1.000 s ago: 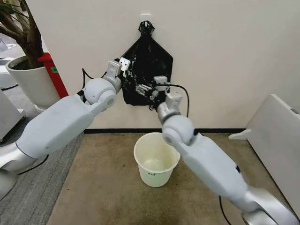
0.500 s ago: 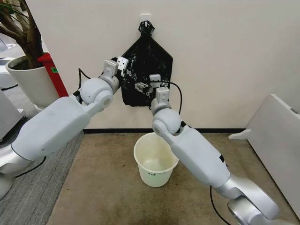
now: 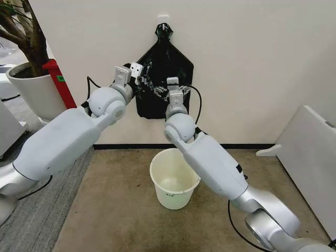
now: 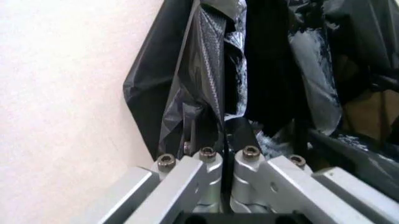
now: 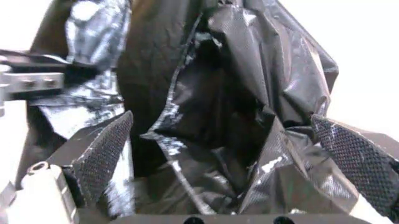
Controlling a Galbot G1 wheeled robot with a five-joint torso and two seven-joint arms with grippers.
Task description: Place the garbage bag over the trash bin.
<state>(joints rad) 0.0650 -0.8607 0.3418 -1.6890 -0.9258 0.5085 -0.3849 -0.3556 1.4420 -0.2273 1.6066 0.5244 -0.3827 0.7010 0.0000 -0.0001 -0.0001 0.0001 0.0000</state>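
A glossy, crinkly black garbage bag (image 3: 153, 88) hangs rumpled from a hook on the wall. My left gripper (image 3: 139, 83) is at the bag's left side. In the left wrist view it (image 4: 234, 70) is shut on a fold of the plastic (image 4: 187, 107). My right gripper (image 3: 166, 92) reaches up to the bag's middle. It (image 5: 219, 119) stands open, and its textured pads (image 5: 103, 154) straddle crumpled plastic (image 5: 206, 93) without pinching it. The cream-white trash bin (image 3: 175, 195) stands on the floor below both arms, open and unlined.
A large white plant pot (image 3: 37, 92) with a tree and a red container (image 3: 59, 79) stand at the left by the wall. A white panel (image 3: 310, 152) leans at the right. Brown carpet (image 3: 115, 210) surrounds the bin.
My right arm has swung left and up, bringing its gripper onto the bag's middle. The left gripper has shifted slightly left, still on the plastic.
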